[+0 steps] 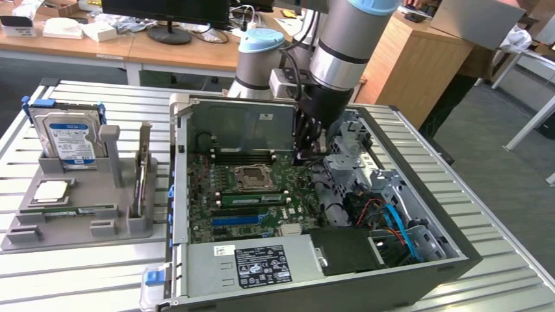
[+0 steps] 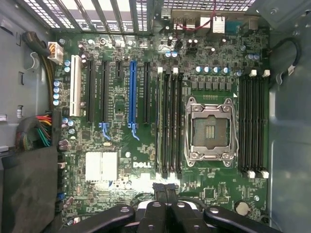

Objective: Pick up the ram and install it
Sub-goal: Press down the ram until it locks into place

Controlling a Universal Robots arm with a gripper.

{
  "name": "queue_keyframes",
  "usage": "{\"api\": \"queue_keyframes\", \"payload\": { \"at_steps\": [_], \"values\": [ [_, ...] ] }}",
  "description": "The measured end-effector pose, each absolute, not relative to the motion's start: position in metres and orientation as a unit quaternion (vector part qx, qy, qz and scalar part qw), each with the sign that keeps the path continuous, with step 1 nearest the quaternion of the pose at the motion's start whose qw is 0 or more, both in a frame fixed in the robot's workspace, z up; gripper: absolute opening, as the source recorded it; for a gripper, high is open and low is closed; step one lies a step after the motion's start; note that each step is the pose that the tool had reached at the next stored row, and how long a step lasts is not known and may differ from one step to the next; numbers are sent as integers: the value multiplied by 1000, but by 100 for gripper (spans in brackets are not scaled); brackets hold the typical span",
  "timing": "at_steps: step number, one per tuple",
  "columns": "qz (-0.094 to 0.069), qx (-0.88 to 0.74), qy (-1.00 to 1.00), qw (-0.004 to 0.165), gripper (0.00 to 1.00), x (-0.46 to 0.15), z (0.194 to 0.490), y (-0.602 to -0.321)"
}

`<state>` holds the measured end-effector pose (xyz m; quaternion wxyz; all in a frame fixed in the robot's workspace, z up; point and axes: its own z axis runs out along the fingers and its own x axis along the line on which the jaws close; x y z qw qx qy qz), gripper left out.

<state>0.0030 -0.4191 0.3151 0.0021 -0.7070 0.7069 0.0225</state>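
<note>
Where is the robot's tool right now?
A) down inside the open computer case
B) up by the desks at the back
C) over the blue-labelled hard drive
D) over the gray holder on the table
A: the tool hangs inside the open computer case, over the green circuit board, well apart from the gray holder at the exterior view's left.

Exterior view: bright, even, diffuse light from overhead. The slatted tabletop (image 1: 69, 279) reads pale with a mild sheen. The open computer case (image 1: 260, 266) holds its deepest shadow at 4 o'clock of the motherboard (image 1: 251, 195). The arm (image 1: 338, 58) throws soft shade onto the case beneath it. Wrist view: the motherboard is evenly lit, the silver heatsink (image 2: 101, 166) glares to near white, and the hand (image 2: 164, 187) shows dark and underlit.
</note>
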Motion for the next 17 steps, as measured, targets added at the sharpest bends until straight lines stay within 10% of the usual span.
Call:
{"api": "queue_keyframes", "payload": {
  "at_steps": [17],
  "values": [
    [22, -707, 707, 2, 10, 3, 298, -419]
  ]
}}
